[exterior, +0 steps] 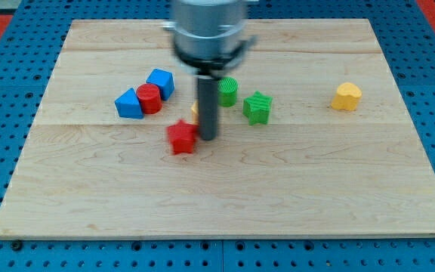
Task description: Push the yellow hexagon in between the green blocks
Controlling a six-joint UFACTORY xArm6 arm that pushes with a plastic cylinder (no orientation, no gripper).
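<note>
The red star point(181, 138) sits just left of my tip point(208, 139); the end effector shows, a dark rod pointing straight down.

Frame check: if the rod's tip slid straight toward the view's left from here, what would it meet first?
The red block, which sits right beside my tip on that side; whether they already touch is unclear. The yellow hexagon, mostly hidden behind the rod, lies off that line.
</note>
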